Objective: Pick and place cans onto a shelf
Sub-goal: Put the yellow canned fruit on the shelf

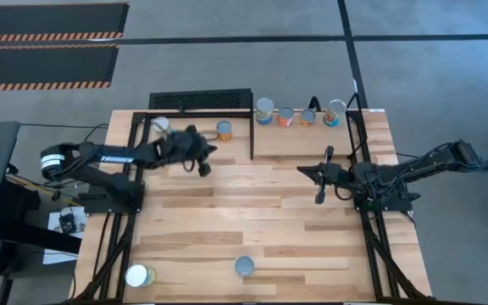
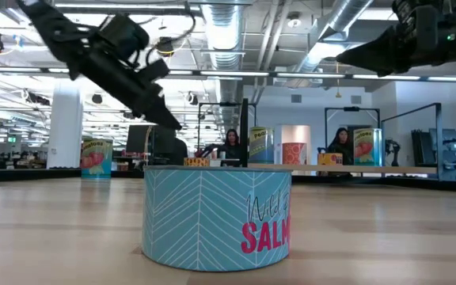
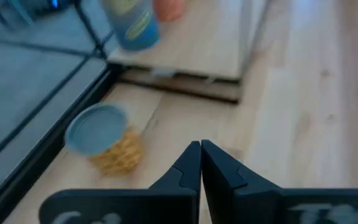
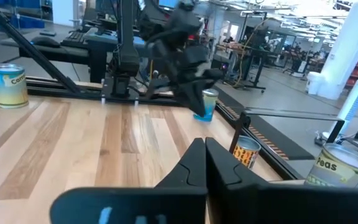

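Observation:
Several cans (image 1: 285, 116) stand in a row along the far edge of the shelf (image 1: 303, 142), a raised light-wood board with black bars. On the table left of it stand an orange can (image 1: 224, 130) and a white one (image 1: 159, 124). A teal can (image 1: 243, 266) and a pale can (image 1: 138, 275) stand at the near edge. My left gripper (image 1: 203, 166) hangs shut and empty above the table, near the orange can (image 3: 107, 140). My right gripper (image 1: 303, 169) is shut, holds nothing and points toward the table's left edge.
A black mesh rack (image 1: 200, 100) lies at the far edge, left of the shelf. Bare wood stretches across the middle of the table (image 1: 244, 220) between the arms. In the low view the teal can (image 2: 216, 218) fills the foreground, and people sit in the room behind.

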